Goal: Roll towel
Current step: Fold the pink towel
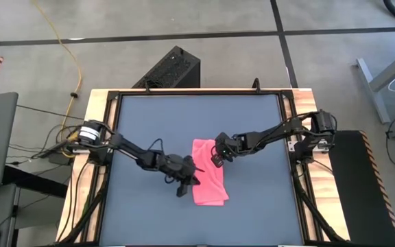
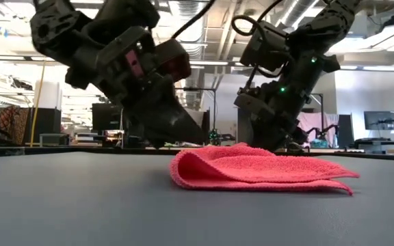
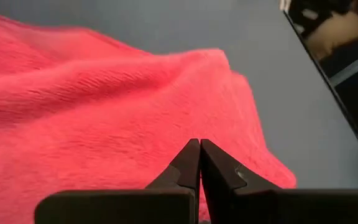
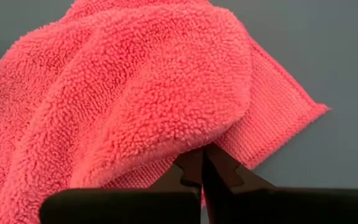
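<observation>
Left gripper (image 1: pixel 186 186), fingers pressed together with nothing between them, sits at the towel's left long edge. Towel (image 1: pixel 208 182) lies folded mid-table, its long axis running near-to-far, so a roll would likely go along it. Right gripper (image 1: pixel 217 157) is clamped on a fold at the far right part; it is the nearer one.

Towel (image 4: pixel 135 93) edge under right hand (image 4: pixel 202 163)

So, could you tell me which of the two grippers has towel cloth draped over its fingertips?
The right gripper: a fold of the pink towel hangs over its shut tips. The left gripper, also shut, hovers above the towel's surface with no cloth over it.
</observation>
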You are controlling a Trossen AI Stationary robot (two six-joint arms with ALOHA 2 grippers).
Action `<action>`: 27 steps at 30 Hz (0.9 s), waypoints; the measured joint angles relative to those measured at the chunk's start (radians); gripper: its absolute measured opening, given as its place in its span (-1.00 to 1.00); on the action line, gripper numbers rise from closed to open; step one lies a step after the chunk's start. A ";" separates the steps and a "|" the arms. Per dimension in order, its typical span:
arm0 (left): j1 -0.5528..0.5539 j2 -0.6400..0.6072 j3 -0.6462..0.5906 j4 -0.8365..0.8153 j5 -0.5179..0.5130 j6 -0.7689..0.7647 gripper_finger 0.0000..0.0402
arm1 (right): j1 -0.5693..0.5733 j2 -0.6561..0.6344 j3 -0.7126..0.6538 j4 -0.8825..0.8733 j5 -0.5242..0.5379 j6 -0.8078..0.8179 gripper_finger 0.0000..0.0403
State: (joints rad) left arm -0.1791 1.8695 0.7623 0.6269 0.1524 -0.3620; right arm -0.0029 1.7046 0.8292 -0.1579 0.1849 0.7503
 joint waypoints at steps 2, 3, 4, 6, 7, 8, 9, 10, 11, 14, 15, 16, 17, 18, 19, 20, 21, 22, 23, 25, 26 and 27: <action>0.000 0.023 0.023 -0.041 0.031 -0.003 -1.00 | -0.002 0.000 0.000 -0.020 0.001 0.000 -0.88; 0.001 0.030 0.028 -0.076 0.037 -0.007 -1.00 | -0.006 0.000 0.000 -0.029 0.000 0.000 -0.88; 0.001 0.031 0.033 -0.117 0.040 -0.014 -1.00 | -0.010 0.000 0.002 -0.039 0.000 0.000 -0.88; -0.003 0.031 0.049 -0.194 0.027 -0.013 -1.00 | -0.014 0.000 0.003 -0.050 -0.001 0.000 -0.88; -0.006 0.028 0.053 -0.241 0.013 -0.001 -1.00 | -0.015 0.000 0.003 -0.052 -0.001 0.000 -0.88; -0.007 0.028 0.054 -0.285 0.004 0.011 -1.00 | -0.017 0.000 0.003 -0.055 -0.001 -0.004 -0.88; -0.008 0.028 0.057 -0.307 0.002 0.019 -1.00 | -0.018 0.000 0.002 -0.054 -0.001 -0.008 -0.88; -0.008 0.027 0.060 -0.325 0.006 0.020 -1.00 | -0.020 0.000 0.002 -0.053 -0.001 -0.012 -0.88; -0.008 0.026 0.058 -0.332 0.017 0.020 -1.00 | -0.024 0.000 0.002 -0.055 -0.001 -0.017 -0.88; -0.006 0.018 0.059 -0.353 0.057 0.028 -1.00 | -0.038 0.000 0.001 -0.068 0.004 -0.027 -0.88; -0.006 0.009 0.055 -0.364 0.073 0.034 -1.00 | -0.045 0.000 0.001 -0.070 0.006 -0.027 -0.88; -0.007 -0.003 0.054 -0.380 0.084 0.042 -1.00 | -0.053 -0.001 0.000 -0.071 0.007 -0.028 -0.88; -0.008 -0.019 0.054 -0.392 0.088 0.056 -1.00 | -0.059 -0.001 0.000 -0.073 0.007 -0.032 -0.88; -0.008 -0.037 0.054 -0.411 0.087 0.071 -1.00 | -0.063 0.000 0.000 -0.073 0.007 -0.039 -0.88; -0.008 -0.059 0.054 -0.435 0.082 0.089 -1.00 | -0.066 0.000 0.000 -0.072 0.007 -0.043 -0.88; -0.008 -0.084 0.052 -0.466 0.072 0.106 -1.00 | -0.070 0.000 0.000 -0.072 0.007 -0.048 -0.88; -0.007 -0.104 0.052 -0.497 0.062 0.130 -1.00 | -0.074 0.000 0.000 -0.071 0.007 -0.050 -0.88; -0.006 -0.124 0.052 -0.518 0.047 0.154 -1.00 | -0.077 0.000 0.000 -0.068 0.006 -0.051 -0.88; -0.006 -0.147 0.052 -0.536 0.035 0.176 -1.00 | -0.079 0.000 0.000 -0.068 0.007 -0.053 -0.88; -0.006 -0.184 0.052 -0.558 0.005 0.220 -1.00 | -0.082 0.000 -0.001 -0.059 0.006 -0.070 -0.88; -0.006 -0.196 0.052 -0.557 -0.009 0.241 -1.00 | -0.083 0.000 -0.002 -0.054 0.006 -0.083 -0.88; -0.006 -0.207 0.052 -0.557 -0.022 0.257 -1.00 | -0.083 0.001 -0.002 -0.047 0.006 -0.097 -0.88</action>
State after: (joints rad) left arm -0.1852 1.6630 0.8146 0.0697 0.1304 -0.1050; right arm -0.0860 1.7054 0.8275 -0.2047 0.1908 0.6536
